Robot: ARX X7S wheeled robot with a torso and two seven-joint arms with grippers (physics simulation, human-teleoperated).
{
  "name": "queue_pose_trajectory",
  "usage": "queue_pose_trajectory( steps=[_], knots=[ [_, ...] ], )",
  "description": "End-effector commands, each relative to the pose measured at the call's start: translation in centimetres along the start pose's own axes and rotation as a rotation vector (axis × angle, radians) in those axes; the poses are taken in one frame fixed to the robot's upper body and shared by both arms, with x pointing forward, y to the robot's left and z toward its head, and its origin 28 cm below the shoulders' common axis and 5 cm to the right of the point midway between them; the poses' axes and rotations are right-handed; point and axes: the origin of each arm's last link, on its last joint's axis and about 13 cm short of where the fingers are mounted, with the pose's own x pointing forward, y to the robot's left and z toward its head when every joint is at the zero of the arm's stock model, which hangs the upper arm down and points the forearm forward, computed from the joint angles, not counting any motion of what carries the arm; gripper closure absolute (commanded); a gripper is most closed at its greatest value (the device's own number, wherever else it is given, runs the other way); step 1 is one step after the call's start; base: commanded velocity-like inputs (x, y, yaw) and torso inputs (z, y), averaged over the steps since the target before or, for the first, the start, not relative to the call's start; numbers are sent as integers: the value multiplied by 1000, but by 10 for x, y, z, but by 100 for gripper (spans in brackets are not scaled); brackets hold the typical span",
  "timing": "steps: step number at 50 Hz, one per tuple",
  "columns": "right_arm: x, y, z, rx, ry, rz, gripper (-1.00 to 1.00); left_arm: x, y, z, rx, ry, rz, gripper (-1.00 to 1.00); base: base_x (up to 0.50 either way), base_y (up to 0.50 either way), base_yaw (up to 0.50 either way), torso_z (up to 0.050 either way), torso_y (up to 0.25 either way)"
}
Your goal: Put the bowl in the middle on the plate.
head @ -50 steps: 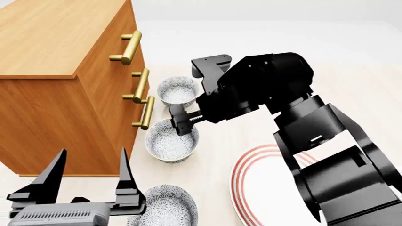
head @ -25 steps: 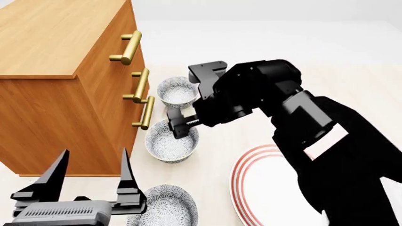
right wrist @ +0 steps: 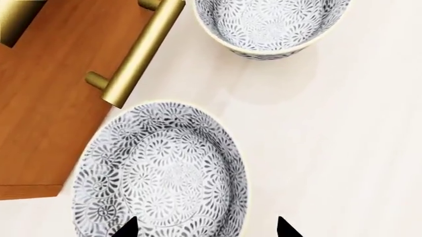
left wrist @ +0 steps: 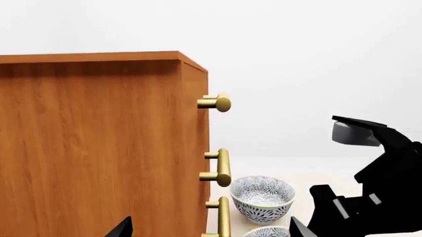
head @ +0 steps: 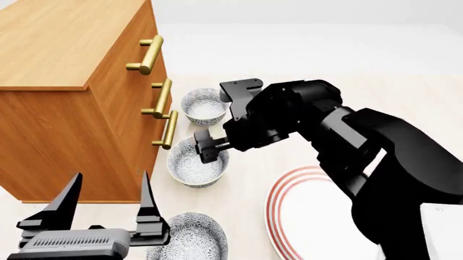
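Right arm reaching across frame centre, right gripper (head: 205, 148) angled down over the bowl (head: 197, 165), fingers spread wide astride its rim, the plate (head: 283, 208) lower right, left gripper (head: 107, 208) fingers wide, lower left.

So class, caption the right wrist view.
Open right gripper poised over the middle bowl, beside the cabinet's brass handle.

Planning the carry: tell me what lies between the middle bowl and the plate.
Nothing: the head view shows bare tabletop between the middle bowl and the plate.
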Motion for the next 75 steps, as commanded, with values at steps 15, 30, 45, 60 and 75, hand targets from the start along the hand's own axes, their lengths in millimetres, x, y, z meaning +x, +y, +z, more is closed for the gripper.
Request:
queue_pose_trajectory(
  steps=[15,30,45,60,75],
  knots=[
    [12,-2,-11,18,15,5,-100,0,-1,-2,-6,9,-3,-100,0,0,0,0,0],
    [20,-4,-16,36,-4,5,-100,1,0,-2,-8,9,0,-100,0,0,0,0,0],
    [25,-3,-21,47,-12,17,-100,1,1,-3,-8,12,3,-100,0,0,0,0,0],
    [32,-6,-27,29,-8,14,-100,2,0,-4,-5,17,1,-100,0,0,0,0,0],
    [38,-12,-34,73,-17,14,-100,2,1,-6,-7,19,-1,-100,0,0,0,0,0]
  ],
)
